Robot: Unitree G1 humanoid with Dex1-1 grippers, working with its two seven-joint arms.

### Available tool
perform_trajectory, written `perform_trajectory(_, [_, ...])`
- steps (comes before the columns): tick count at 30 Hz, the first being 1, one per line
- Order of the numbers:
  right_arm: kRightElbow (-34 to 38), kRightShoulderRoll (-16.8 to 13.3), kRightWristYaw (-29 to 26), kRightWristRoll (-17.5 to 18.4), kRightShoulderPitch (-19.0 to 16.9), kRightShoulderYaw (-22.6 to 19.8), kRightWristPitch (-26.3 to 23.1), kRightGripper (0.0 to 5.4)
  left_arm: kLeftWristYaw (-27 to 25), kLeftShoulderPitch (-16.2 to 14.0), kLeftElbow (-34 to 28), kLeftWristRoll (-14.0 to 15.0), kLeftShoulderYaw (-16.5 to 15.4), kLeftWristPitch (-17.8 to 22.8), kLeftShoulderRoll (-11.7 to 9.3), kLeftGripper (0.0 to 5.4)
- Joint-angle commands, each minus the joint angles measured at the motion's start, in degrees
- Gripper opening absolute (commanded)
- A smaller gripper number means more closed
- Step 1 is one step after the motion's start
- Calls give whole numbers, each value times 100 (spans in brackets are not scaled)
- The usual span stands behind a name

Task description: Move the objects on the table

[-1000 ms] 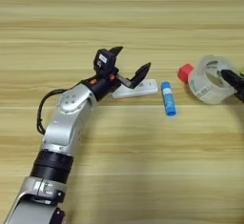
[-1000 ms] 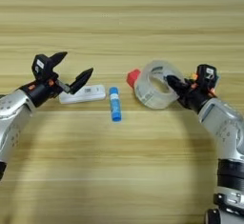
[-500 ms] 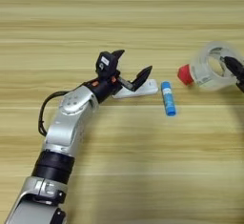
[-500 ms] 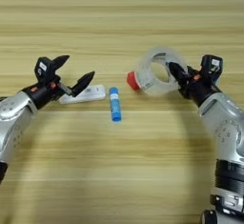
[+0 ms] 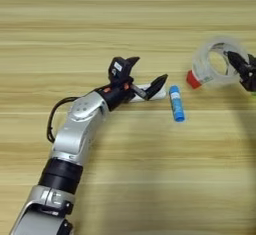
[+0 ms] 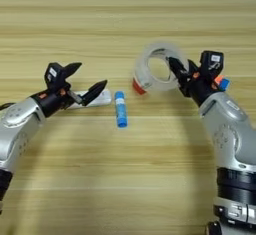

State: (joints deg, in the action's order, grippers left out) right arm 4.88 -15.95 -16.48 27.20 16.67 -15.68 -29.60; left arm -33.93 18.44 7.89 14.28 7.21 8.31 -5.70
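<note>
Over the table, right gripper clamps tilted tape roll.

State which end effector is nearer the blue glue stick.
Left. The left end effector sits just left of the blue glue stick, open over the flat white device. The right end effector holds the tape roll farther right.

A clear tape roll hangs tilted on edge above the table, its open ring facing outward. A small red cube sits just at its lower left rim. A blue glue stick lies flat, beside a flat white device.
</note>
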Motion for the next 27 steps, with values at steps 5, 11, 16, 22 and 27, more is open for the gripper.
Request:
perform_trajectory(5, [28, 91, 210, -732, 198, 449, 769, 155, 205, 30, -1219, 330, 88, 836, 92, 540])
perform_trajectory(11, [-293, 307, 542, -1619, 245, 990, 1596, 154, 368, 7, -1681, 457, 172, 1213, 134, 540])
perform_trajectory(16, [-459, 434, 761, -2130, 300, 1258, 2031, 154, 373, 0, -1571, 432, 278, 1255, 175, 540])
perform_trajectory(22, [-459, 555, 941, -2532, 329, 1462, 2332, 153, 365, 101, -1245, 373, 311, 1208, 226, 540])
perform_trajectory(27, [-352, 647, 955, -2649, 289, 1554, 2388, 153, 384, 218, -895, 281, 295, 1093, 229, 540])
